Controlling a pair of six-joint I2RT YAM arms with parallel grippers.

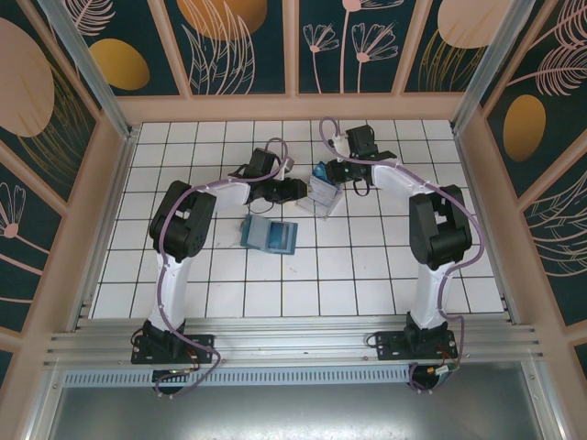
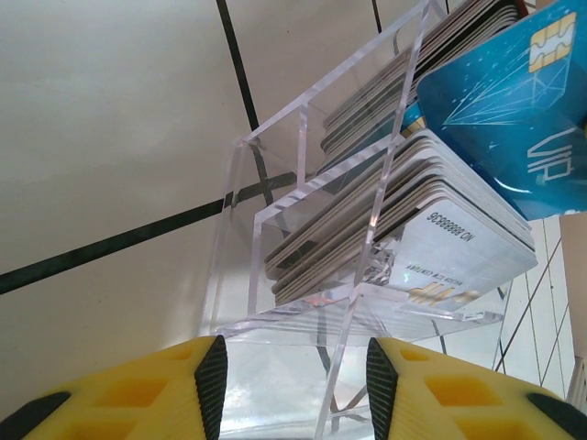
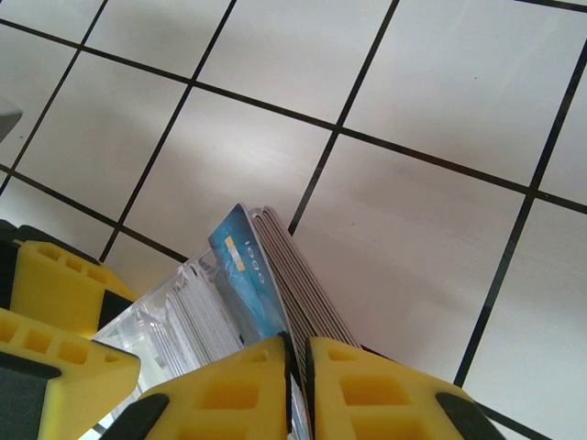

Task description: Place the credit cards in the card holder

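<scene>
Top external view: fixed above and behind the arm bases at the bottom of the frame, looking down from afar over the whole tiled counter (image 1: 229, 284). Left wrist view: low and very near, facing past the left end effector (image 2: 295, 367) into the clear tray (image 2: 303, 119); right wrist view: equally near, facing down past the right end effector (image 3: 300, 367). All three views share the tray and the blue card (image 2: 495, 110).

Light: bright, even white light is falling from above onto the tiled table (image 1: 367, 275).
Shadows: soft, faint ones are lying beside the arms (image 1: 183, 220).
Glare: highlights are glinting along the clear tray (image 2: 303, 137) and blue credit card (image 2: 495, 101).
Focus: left gripper (image 2: 295, 367) and right gripper (image 3: 298, 353) are blurring close to their lenses.
</scene>
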